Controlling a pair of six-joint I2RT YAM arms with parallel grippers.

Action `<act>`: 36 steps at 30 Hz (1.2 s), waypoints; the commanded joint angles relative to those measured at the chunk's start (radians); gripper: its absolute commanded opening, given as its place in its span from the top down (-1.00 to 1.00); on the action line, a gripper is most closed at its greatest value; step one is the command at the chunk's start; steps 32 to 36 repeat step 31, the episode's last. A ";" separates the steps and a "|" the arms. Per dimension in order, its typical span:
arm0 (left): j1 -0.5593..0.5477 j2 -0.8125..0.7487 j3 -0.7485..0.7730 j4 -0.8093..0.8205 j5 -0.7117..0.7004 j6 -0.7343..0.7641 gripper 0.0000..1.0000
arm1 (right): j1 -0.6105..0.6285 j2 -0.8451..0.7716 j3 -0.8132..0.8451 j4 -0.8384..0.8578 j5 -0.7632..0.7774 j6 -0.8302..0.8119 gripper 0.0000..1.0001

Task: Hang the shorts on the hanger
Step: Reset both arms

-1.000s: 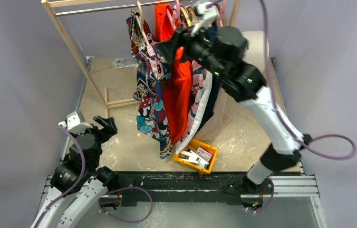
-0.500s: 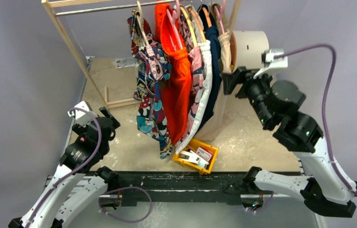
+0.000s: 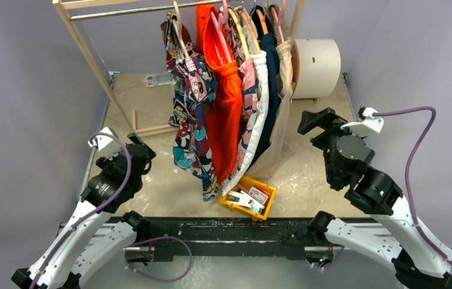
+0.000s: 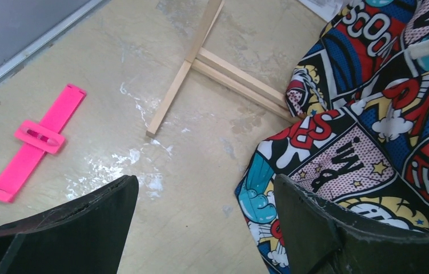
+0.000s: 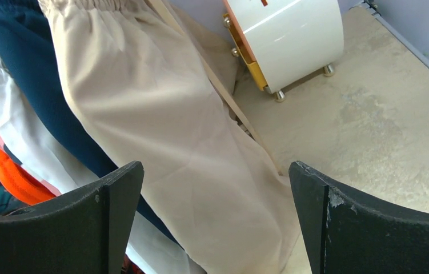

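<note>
L gripper [image 4: 204,180]: jaws wide apart, nothing between them, well above the counter [image 3: 157,183] just beside the bottom hem of the shorts [image 3: 190,129]. R gripper [image 5: 216,166]: also spread wide and empty, facing a beige garment [image 5: 160,131] at the right end of the row, well apart from the shorts. A pink clip [image 4: 35,140] lies flat on the counter left of the L gripper. A yellow tray [image 3: 268,203] sits at the near edge, below the hanging clothes; the labels on its contents are too small to read. The shorts hang at the left end of the row, draped from the hanger [image 3: 181,37], whose hook looks to be on the rail of the wooden rack [image 3: 85,42]; an orange garment [image 3: 223,114] touches them on the right. Handling est.: thin, light cloth, very floppy, no stiffness, folds and sags freely. Prob. not slippery or fragile, but it will slide off a smooth hanger shoulder if pulled by one leg. Best hold is the waistband, pinched near a side seam with both layers in the grip; the hem only for steadying. Writing: comic lettering on the print, partial only. "SCOO" at the top, white letters like "SP" on red, dark letters on the dotted panel not legible for sure. No brand tag seen. Far back: a white drum [image 3: 319,60], no text readable.
</note>
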 commanded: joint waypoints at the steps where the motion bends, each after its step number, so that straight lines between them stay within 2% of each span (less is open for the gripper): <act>1: 0.002 0.087 0.067 -0.013 0.006 -0.065 -0.75 | 0.001 0.036 -0.007 0.049 -0.012 -0.034 -0.98; 4: 0.002 0.156 0.110 -0.006 0.074 0.073 -0.78 | 0.002 0.057 -0.004 0.060 -0.085 -0.166 -0.98; 7: 0.002 0.165 0.087 0.070 0.200 0.203 -0.77 | 0.002 0.035 -0.057 0.077 -0.031 -0.119 -0.98; 11: 0.002 0.064 0.028 0.175 0.317 0.271 -0.76 | 0.002 -0.051 -0.166 0.157 -0.001 -0.125 -0.98; 15: 0.001 -0.019 -0.007 0.223 0.316 0.292 -0.76 | 0.002 -0.148 -0.288 0.269 -0.071 -0.244 -0.98; 18: 0.002 -0.025 -0.005 0.229 0.292 0.323 -0.76 | 0.002 -0.199 -0.337 0.322 -0.109 -0.286 -0.98; 23: 0.002 -0.008 0.003 0.255 0.291 0.388 -0.75 | 0.002 -0.191 -0.326 0.298 -0.100 -0.280 -0.98; 28: 0.002 -0.094 -0.032 0.314 0.347 0.401 -0.73 | 0.002 -0.160 -0.311 0.252 -0.070 -0.258 -0.99; 31: 0.002 -0.118 -0.012 0.286 0.298 0.390 -0.74 | 0.002 -0.157 -0.319 0.278 -0.069 -0.278 -0.98; 36: 0.002 -0.118 -0.012 0.286 0.298 0.390 -0.74 | 0.002 -0.157 -0.319 0.278 -0.069 -0.278 -0.98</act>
